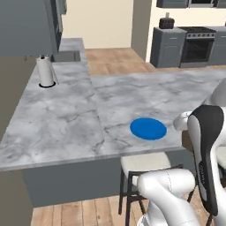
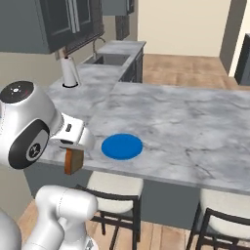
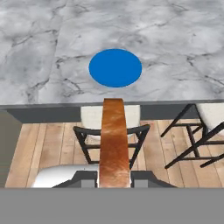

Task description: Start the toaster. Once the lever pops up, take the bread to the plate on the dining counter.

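Note:
The bright blue plate [image 1: 148, 128] [image 2: 122, 146] [image 3: 115, 68] lies flat near the front edge of the marble dining counter [image 1: 132, 95] [image 2: 195, 122] [image 3: 183, 39]. My gripper [image 2: 73, 149] [image 3: 115, 175] is shut on the brown bread [image 2: 74, 160] [image 3: 115, 140], held on edge. It hangs just off the counter's front edge, above a stool, short of the plate and a little to its left in the right base view. A small dark boxy toaster [image 1: 166, 21] stands far off on a grey cabinet beside the stove.
Cushioned stools [image 1: 145, 164] [image 2: 116, 188] [image 3: 94, 118] stand under the counter's edge below my hand, another [image 2: 224, 205] [image 3: 210, 116] to the right. A paper towel roll [image 1: 45, 70] [image 2: 70, 72] and a sink [image 1: 66, 56] [image 2: 110, 59] sit on the left counter run. The stove [image 1: 198, 44] is at the back.

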You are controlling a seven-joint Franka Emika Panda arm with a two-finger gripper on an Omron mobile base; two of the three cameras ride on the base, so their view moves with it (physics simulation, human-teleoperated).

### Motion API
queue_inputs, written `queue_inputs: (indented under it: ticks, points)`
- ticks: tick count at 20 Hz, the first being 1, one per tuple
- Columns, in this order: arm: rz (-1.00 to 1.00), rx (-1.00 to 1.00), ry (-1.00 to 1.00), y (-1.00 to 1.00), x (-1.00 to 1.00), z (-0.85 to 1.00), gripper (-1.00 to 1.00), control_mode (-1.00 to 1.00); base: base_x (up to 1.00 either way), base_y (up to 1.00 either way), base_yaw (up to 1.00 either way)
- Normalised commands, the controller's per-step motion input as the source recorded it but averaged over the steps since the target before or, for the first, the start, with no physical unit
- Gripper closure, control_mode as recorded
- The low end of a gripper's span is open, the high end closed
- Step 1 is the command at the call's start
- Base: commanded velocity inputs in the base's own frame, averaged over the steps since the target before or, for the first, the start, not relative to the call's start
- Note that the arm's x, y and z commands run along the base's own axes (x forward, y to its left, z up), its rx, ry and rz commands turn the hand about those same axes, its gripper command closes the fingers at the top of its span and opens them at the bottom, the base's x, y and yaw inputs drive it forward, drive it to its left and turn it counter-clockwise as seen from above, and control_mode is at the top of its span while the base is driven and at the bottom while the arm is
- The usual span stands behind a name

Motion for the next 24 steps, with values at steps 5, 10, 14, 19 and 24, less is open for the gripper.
queue_inputs:
  ticks: [5, 10, 14, 19, 24]
  points:
    - [0.00, 0.00, 0.00, 0.00, 0.00, 0.00, 1.00, 1.00, 0.01, 0.68, 0.00]
    - [0.00, 0.00, 0.00, 0.01, 0.02, -0.02, 1.00, -1.00, 0.06, 0.14, 0.00]
    - [0.00, 0.01, 0.01, 0.00, 0.15, -0.12, 1.00, -1.00, 0.00, 0.00, 0.00]
    - [0.00, 0.10, 0.00, -0.13, 0.14, -0.22, 1.00, -1.00, 0.00, 0.00, 0.00]
    - [0.03, 0.25, 0.00, -0.60, 0.29, -0.20, 1.00, -1.00, 0.00, 0.00, 0.00]
